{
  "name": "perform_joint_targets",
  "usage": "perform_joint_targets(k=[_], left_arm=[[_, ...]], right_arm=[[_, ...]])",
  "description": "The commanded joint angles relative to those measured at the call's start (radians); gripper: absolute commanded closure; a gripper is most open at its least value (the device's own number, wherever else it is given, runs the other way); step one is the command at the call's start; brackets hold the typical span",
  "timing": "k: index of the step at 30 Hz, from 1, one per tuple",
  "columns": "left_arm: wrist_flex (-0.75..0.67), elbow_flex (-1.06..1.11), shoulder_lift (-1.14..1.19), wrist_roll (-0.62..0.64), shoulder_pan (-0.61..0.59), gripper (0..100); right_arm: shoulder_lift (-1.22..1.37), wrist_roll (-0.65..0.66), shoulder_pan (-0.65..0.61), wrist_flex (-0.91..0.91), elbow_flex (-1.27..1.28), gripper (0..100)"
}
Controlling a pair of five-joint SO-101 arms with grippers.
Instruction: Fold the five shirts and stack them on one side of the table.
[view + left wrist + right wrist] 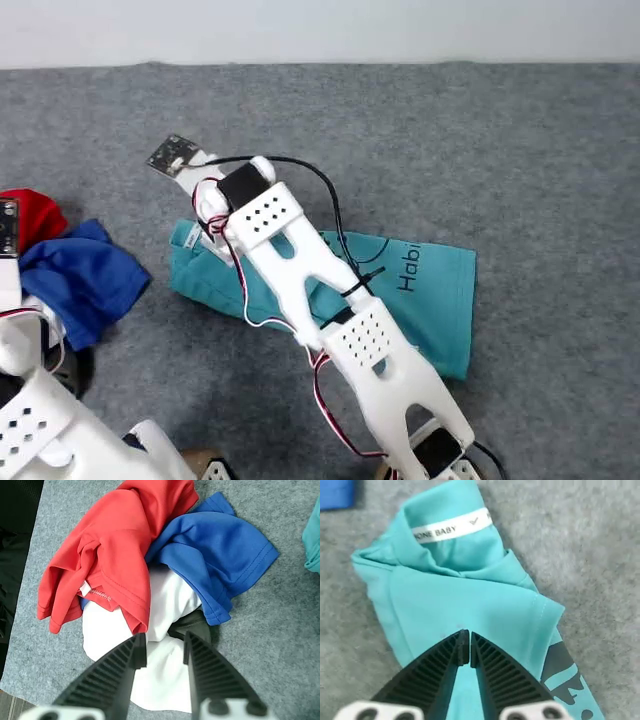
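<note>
A teal shirt lies partly folded near the table's middle, its collar label facing up. My right arm stretches across it, and my right gripper is shut with its tips just over the teal fabric by the collar end. At the left edge sits a crumpled pile: a red shirt, a blue shirt, a white shirt and a dark one beneath. My left gripper hangs open over the white shirt, holding nothing.
The grey felt-like table top is bare at the back and right. The pile's red shirt and blue shirt lie close to my left arm. The table's edge runs beside the pile.
</note>
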Motion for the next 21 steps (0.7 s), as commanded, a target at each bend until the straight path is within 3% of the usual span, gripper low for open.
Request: perform_joint_targets(k=[1, 8, 15, 21], left_arm=[[0.008, -0.008, -0.017, -0.008, 0.006, 86], [0.008, -0.008, -0.017, -0.008, 0.006, 86], [0.008, -0.008, -0.015, -0.008, 0.006, 86], [0.005, -0.008, -0.012, -0.008, 0.006, 86]], right_arm=[[-0.002, -0.002, 0.002, 0.005, -0.044, 98.9], [0.137, 0.000, -0.081, -0.036, -0.044, 99.0], [0.134, -0.002, -0.232, 0.073, -0.080, 99.0], [0.071, -0.003, -0.225, 0.077, -0.112, 99.0]])
